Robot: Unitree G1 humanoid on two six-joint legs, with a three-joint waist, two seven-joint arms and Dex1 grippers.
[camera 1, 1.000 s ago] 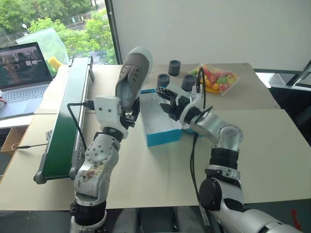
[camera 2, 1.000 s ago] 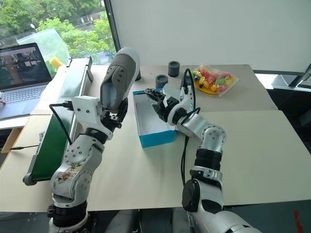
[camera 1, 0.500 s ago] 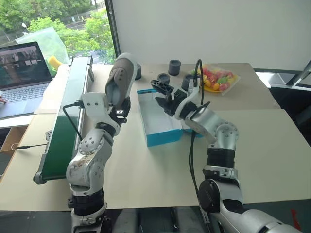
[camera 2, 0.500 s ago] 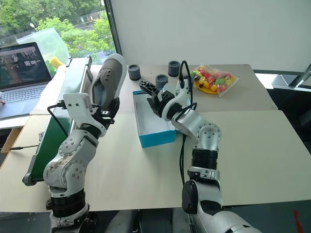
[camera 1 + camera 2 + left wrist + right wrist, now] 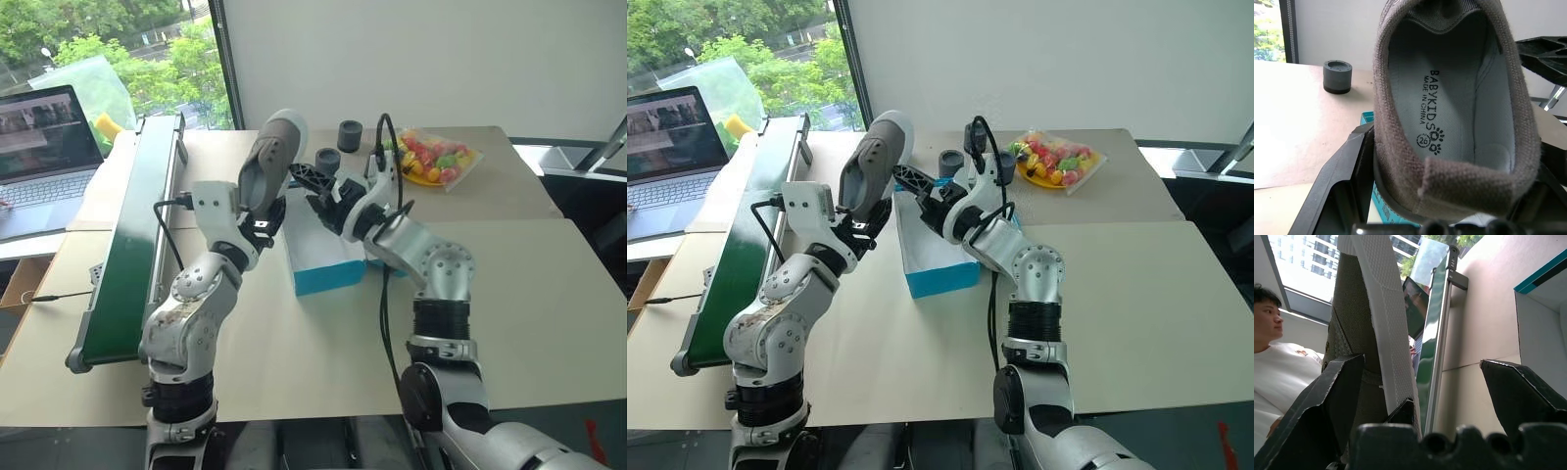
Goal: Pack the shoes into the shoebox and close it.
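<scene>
grey cylinders and a sweets bag sit behind the shoebox.

Shoe held above shoebox's left edge; conveyor left of shoebox; cylinders behind it.

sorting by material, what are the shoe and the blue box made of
Shoe: grey woven fabric, matte, visible weave and a stitched rim; the pale sole looks like textured rubber, though foam is possible. Blue box: probably cardboard, smooth turquoise outside, plain white inside, thin straight walls.
</scene>
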